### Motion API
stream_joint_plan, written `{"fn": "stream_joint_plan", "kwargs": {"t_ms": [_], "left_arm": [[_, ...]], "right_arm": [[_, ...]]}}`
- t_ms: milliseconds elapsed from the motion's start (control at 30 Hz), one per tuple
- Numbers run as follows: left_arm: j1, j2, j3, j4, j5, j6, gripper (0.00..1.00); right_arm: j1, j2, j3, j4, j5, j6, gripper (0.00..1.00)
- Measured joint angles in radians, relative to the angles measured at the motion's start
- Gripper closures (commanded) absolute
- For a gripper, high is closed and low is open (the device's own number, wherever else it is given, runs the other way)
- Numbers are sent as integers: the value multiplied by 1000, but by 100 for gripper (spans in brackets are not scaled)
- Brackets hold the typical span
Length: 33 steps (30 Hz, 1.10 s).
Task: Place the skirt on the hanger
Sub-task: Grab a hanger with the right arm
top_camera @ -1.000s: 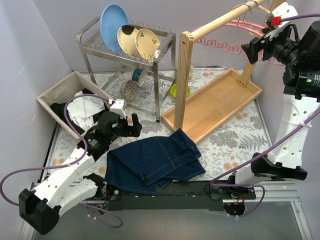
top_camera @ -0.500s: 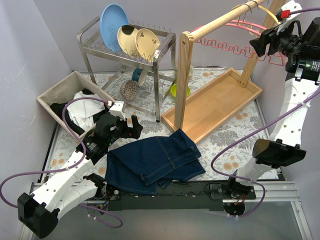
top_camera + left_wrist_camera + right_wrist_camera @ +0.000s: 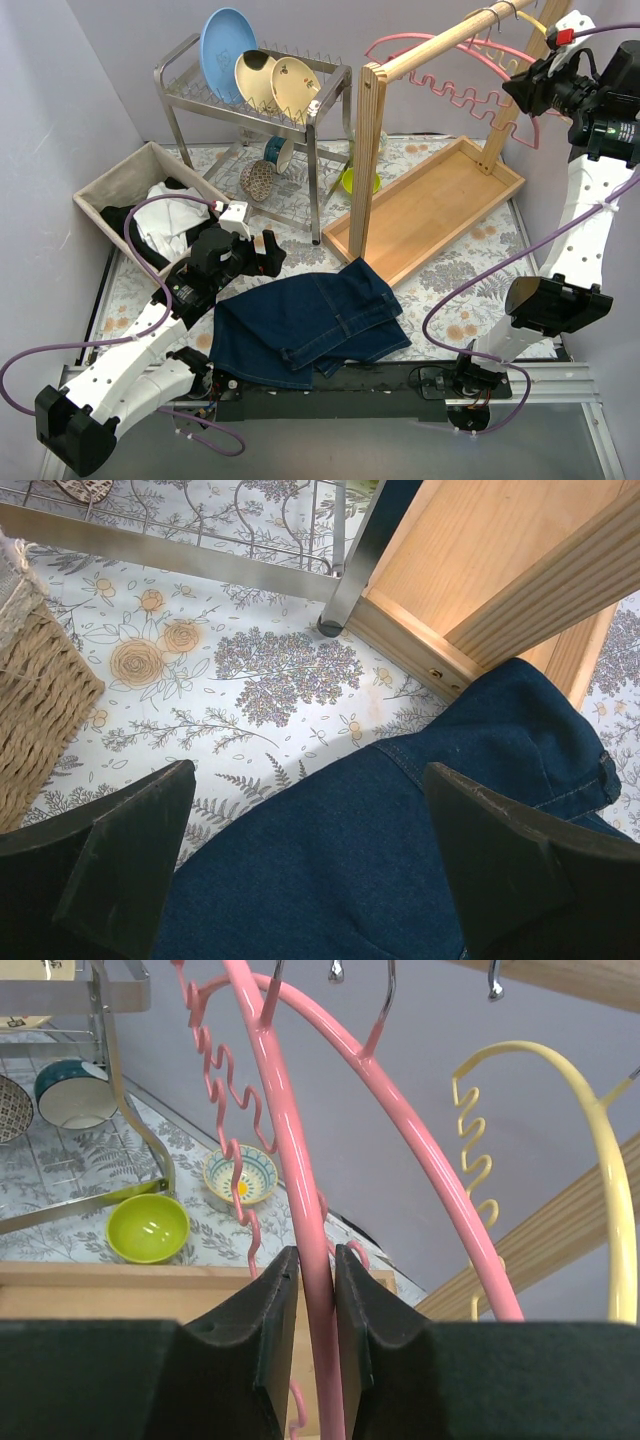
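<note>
1. Skirt (image 3: 310, 325), dark denim, spread flat on floral table cover (image 3: 470, 270) at near edge, between both arm bases and well apart from pink hanger (image 3: 447, 92) up on wooden rail (image 3: 440, 45). Left gripper (image 3: 262, 250) low by skirt's far-left corner; right gripper (image 3: 520, 90) high at hanger's end.
2. Left wrist: fingers spread wide with nothing between them, poised over skirt's edge. Woven basket (image 3: 30, 700) at left, wooden tray (image 3: 470, 550) beyond.
3. Right wrist: fingers clamped on pink hanger's curved arm, both pads touching it. Yellow hanger (image 3: 590, 1150) just beside, green bowl (image 3: 147, 1228) down below.
</note>
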Motion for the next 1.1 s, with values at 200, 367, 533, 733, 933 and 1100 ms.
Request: {"fn": "stream_joint_plan", "kwargs": {"t_ms": [200,367,533,733,933,1100], "left_arm": [[0,0,0,0,0,0,2],[3,0,-1,0,0,0,2],[5,0,-1,1,3,0,2],[10,0,-1,1,3,0,2],[14,0,-1,1,3,1,2],[19,2,-1,1,3,1,2]], "right_arm": [[0,0,-13,-2,0,-11,63],[-1,0,-32,-8,-4,-12,64],[-1,0,-62,-18,-29,-16,85],[-2,3,-68,-31,-98,-4,99],[-2,-16,-119,34,-162,77,99],[0,-26,-133,145,-190,219,99]]}}
